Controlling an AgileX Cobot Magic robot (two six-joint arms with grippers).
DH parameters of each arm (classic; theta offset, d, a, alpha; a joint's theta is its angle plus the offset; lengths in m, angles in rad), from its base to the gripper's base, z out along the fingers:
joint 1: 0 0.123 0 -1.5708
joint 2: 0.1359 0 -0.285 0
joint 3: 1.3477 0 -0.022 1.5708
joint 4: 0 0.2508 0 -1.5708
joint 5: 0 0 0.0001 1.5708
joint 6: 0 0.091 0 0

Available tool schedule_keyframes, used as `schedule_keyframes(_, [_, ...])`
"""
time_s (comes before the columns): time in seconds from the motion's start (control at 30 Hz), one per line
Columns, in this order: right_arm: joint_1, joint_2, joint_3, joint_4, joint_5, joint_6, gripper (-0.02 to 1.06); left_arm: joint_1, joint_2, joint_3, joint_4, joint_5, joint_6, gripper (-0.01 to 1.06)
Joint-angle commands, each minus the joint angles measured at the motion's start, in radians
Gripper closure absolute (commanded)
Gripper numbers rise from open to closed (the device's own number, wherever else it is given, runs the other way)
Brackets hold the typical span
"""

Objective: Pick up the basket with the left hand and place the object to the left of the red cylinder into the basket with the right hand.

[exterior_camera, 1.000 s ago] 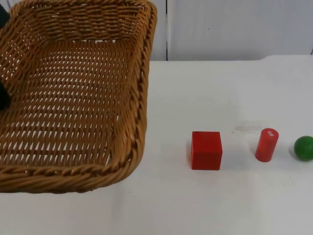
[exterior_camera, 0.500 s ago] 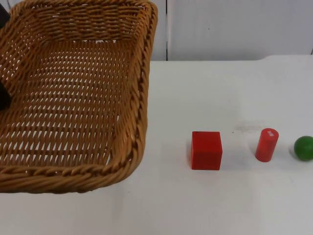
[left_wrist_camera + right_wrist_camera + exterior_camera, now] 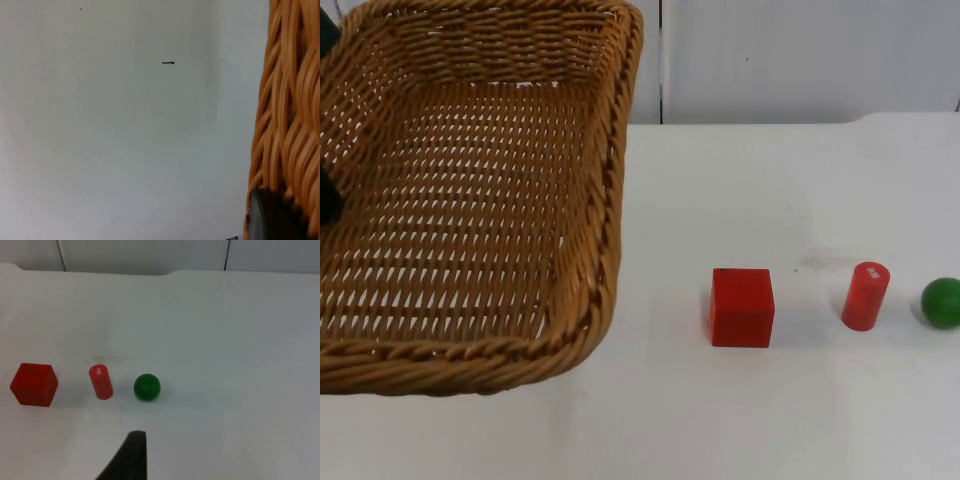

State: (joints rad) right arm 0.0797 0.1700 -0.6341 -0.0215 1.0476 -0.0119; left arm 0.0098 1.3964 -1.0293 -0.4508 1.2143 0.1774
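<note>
A woven wicker basket point(image 3: 470, 200) hangs tilted above the table's left side, large in the top view. My left gripper point(image 3: 325, 197) is shut on its left rim; in the left wrist view the rim point(image 3: 292, 125) runs past a black fingertip point(image 3: 270, 220) pressed on it. A red cube point(image 3: 742, 307) lies to the left of the upright red cylinder point(image 3: 865, 296), and a green ball point(image 3: 941, 302) lies to its right. In the right wrist view my right gripper point(image 3: 131, 455) waits back from the cube point(image 3: 34, 384), cylinder point(image 3: 101, 382) and ball point(image 3: 147, 387).
The white table top point(image 3: 760, 190) ends at the grey partition wall point(image 3: 800, 60). Bare table lies between the basket and the cube, and in front of the three objects.
</note>
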Motion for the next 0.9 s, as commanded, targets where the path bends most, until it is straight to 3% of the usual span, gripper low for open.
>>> schedule_keyframes(0.0, [0.001, 0.070, -0.046, -0.007, -0.029, -0.012, 0.00, -0.004, -0.012, -0.002, -0.034, 0.007, 0.007, 1.05])
schedule_keyframes(0.33, [0.001, 0.508, -0.305, 0.006, -0.096, -0.021, 0.00, -0.004, -0.012, -0.002, -0.034, 0.007, 0.017, 1.05])
schedule_keyframes(0.87, [0.001, 1.010, -0.551, 0.006, -0.149, -0.060, 0.00, -0.004, -0.012, -0.002, -0.034, 0.003, 0.016, 1.05])
